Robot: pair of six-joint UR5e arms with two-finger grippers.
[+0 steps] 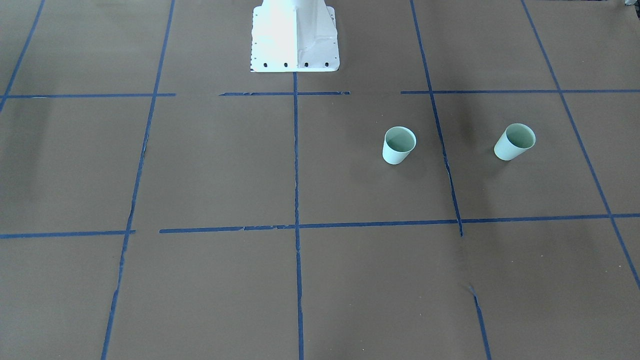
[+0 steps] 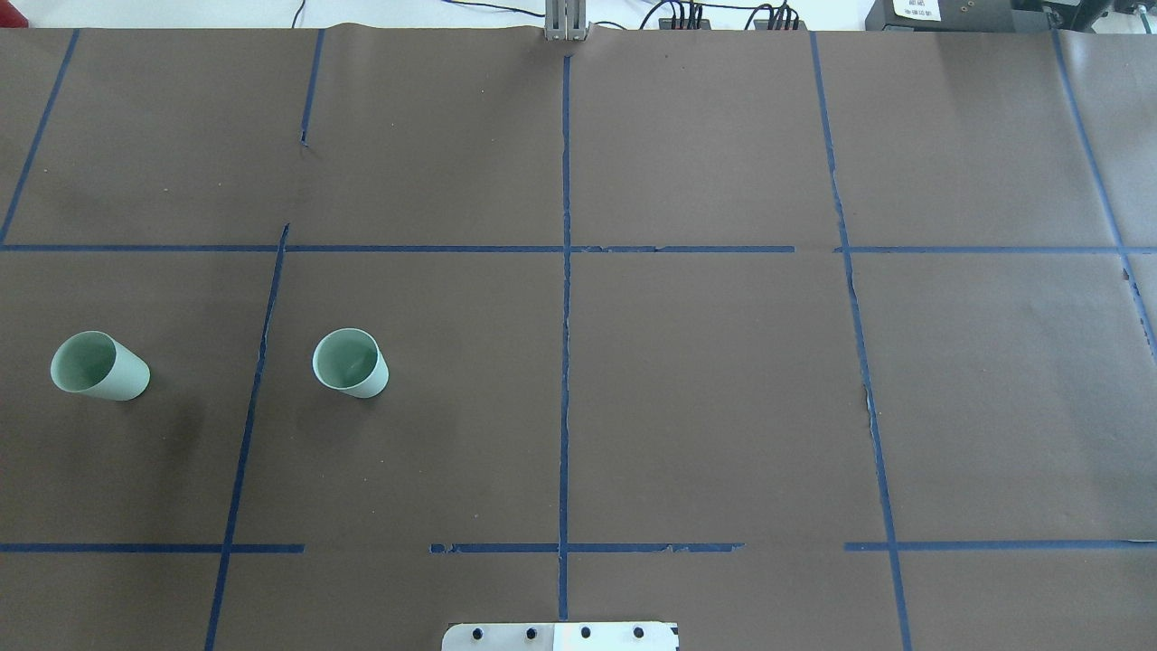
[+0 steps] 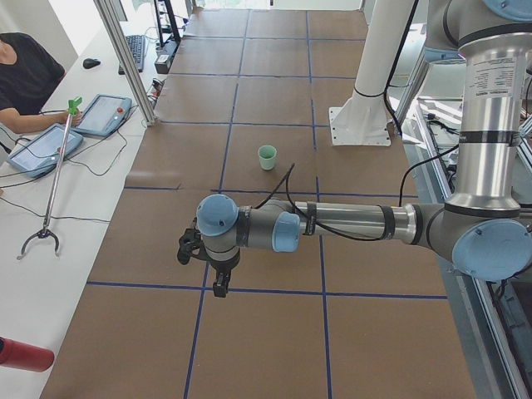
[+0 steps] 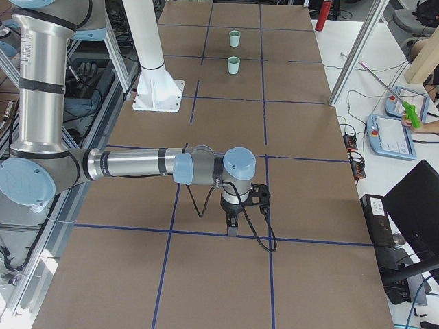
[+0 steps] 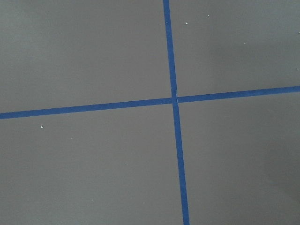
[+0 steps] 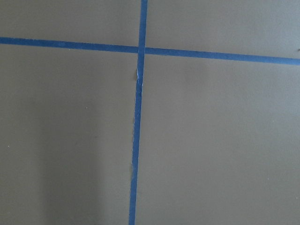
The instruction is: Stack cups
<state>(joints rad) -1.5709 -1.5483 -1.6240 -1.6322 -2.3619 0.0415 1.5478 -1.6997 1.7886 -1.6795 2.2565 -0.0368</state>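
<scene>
- Two small, pale mint-green tapered cups with smooth walls and no handles are seen on the flat table (image 2: pixel 705 389), which is covered with brown paper.
- Both are placed on the robot's left half of the table, upright, with the wide rims upward.
- The inner cup (image 2: pixel 350 363) is nearer to the middle, and the outer cup (image 2: pixel 98 365) is nearer to the table's left end.
- The cups are well apart and not stacked; a long blue tape line (image 2: pixel 253 398) runs between them.
- The white metal base plate (image 1: pixel 295 55) of the robot is seen at the table edge.
- The black two-finger left gripper (image 3: pixel 218 287) is held pointing down above the table, away from both cups. It appears only in the left side view, so it cannot be told if the fingers are apart or together.
- The black two-finger right gripper (image 4: pixel 232 229) is held pointing down over the other half of the table, far from the cups. Its finger state cannot be told either.
- In both wrist views only brown paper and crossing tape are shown.
</scene>
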